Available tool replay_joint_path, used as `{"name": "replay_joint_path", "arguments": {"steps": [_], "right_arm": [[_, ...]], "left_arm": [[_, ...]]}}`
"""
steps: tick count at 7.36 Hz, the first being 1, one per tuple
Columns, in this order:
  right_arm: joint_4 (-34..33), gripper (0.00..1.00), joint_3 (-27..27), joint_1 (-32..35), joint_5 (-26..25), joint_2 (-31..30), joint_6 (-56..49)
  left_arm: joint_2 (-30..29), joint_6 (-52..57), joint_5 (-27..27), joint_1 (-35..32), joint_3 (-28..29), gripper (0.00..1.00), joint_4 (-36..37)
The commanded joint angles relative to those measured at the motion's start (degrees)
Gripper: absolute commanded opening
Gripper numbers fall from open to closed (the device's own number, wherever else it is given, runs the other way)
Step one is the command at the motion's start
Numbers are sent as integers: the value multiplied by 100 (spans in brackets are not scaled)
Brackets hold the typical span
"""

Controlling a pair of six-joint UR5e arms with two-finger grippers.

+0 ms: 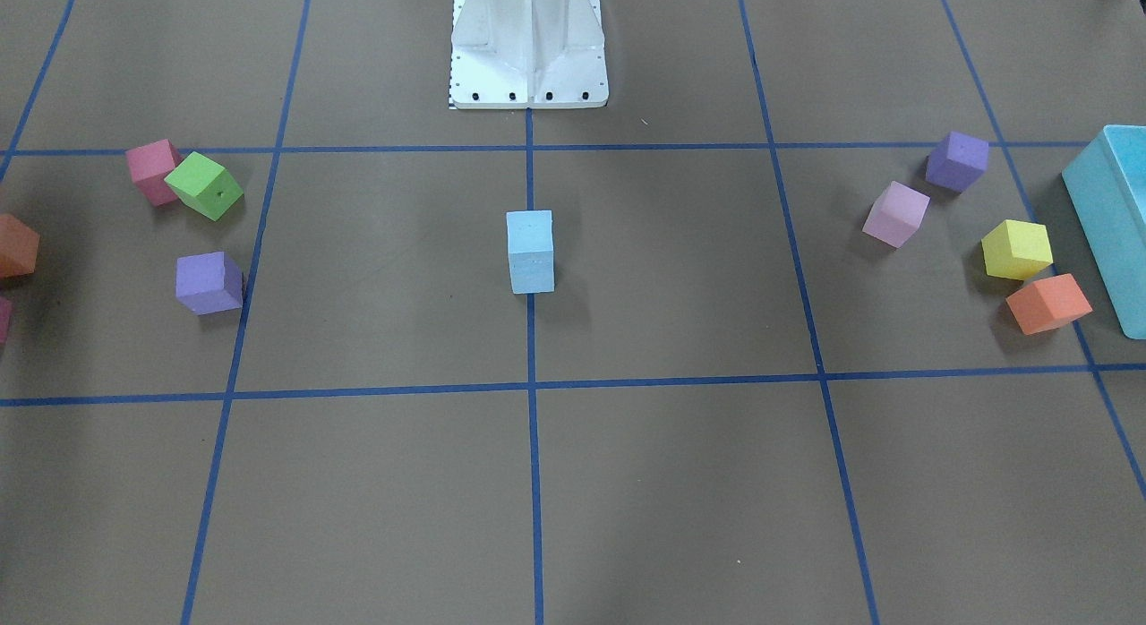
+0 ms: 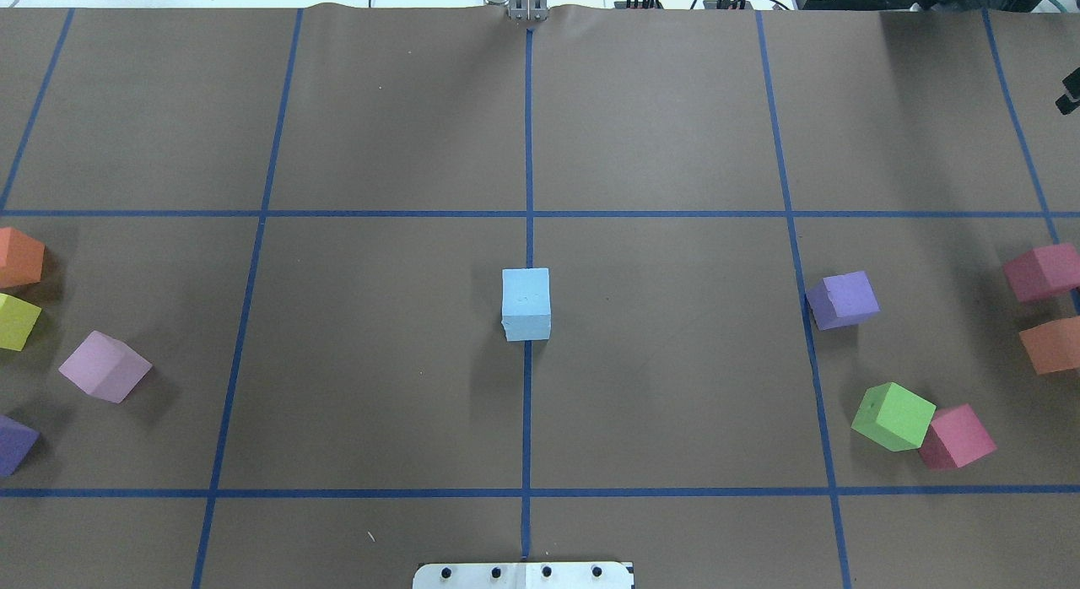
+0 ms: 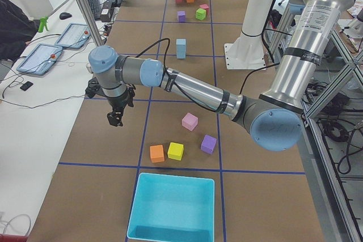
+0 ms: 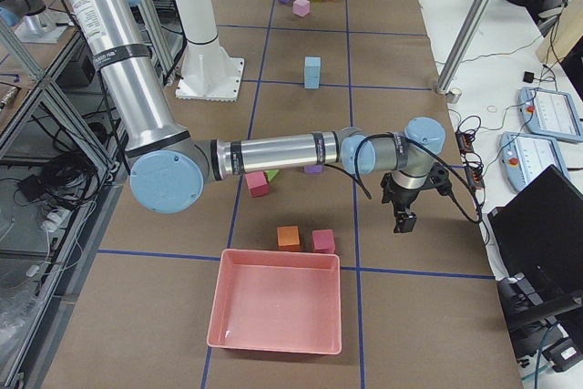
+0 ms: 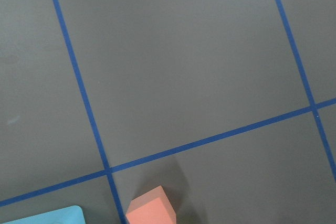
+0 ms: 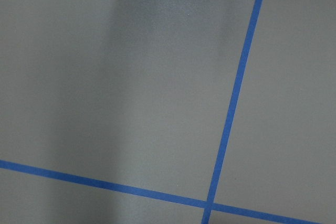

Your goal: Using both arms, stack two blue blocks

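The two blue blocks stand stacked, one on the other, as a short upright tower (image 1: 530,252) at the table's centre, on the middle tape line. The tower also shows in the overhead view (image 2: 526,304) and both side views (image 3: 181,48) (image 4: 312,71). My left gripper (image 3: 115,118) hangs over the table's far edge, well away from the tower; I cannot tell if it is open or shut. My right gripper (image 4: 404,220) hangs near the operators' edge on the other side, also far from the tower; I cannot tell its state. Both wrist views show no fingers.
A turquoise box (image 3: 173,208) lies at my left end, with orange (image 1: 1047,303), yellow (image 1: 1016,249), pink (image 1: 895,213) and purple (image 1: 956,160) cubes near it. A pink tray (image 4: 276,302) lies at my right end, with green (image 1: 204,185), purple (image 1: 209,283) and red (image 1: 150,170) cubes nearby.
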Motion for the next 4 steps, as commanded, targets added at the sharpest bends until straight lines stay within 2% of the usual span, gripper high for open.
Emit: {"name": "replay_joint_path", "arguments": {"steps": [1, 2, 4], "right_arm": [[-10, 100, 9, 17, 151, -21, -8], [-10, 100, 9, 17, 151, -12, -8], [-10, 100, 9, 17, 143, 23, 1]], "left_arm": [[-124, 611, 2, -214, 650, 98, -20], [-159, 693, 10, -232, 827, 98, -55], [-81, 676, 54, -198, 1484, 98, -850]]}}
